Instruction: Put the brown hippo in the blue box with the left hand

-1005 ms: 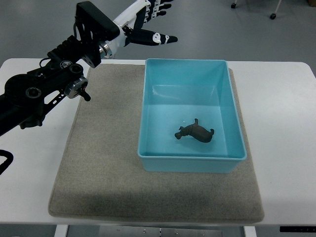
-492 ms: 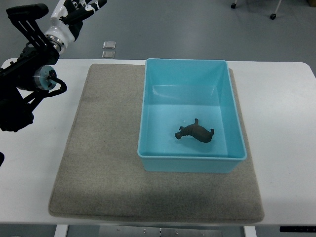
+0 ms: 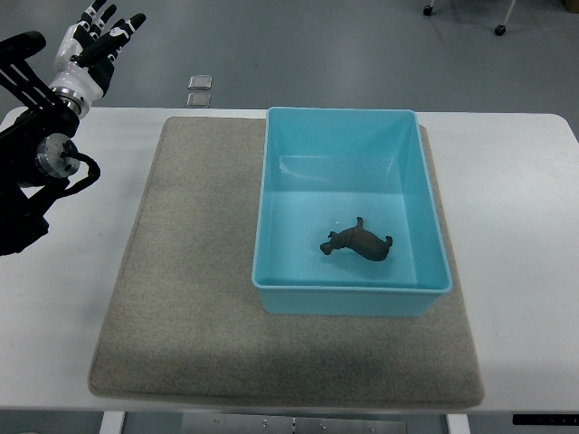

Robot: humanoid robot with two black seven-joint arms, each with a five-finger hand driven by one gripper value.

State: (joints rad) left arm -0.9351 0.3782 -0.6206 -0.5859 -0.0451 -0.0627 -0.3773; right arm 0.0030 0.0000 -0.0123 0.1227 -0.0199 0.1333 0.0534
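A small brown hippo (image 3: 358,242) lies on the floor of the blue box (image 3: 425,181), toward its near right part. The box stands on a grey mat (image 3: 190,271) on the white table. My left hand (image 3: 99,36) is far off at the top left corner, beyond the table's back edge, with its fingers spread and nothing in them. Its black arm (image 3: 32,163) comes in along the left edge. The right arm does not show.
The white table (image 3: 525,226) runs wide on both sides of the mat. Two small square plates (image 3: 200,89) lie on the floor behind the table. Chair castors (image 3: 499,29) show at the top right.
The left arm has swung away from above the box's back left corner to the far top left. The hippo and box have not moved.
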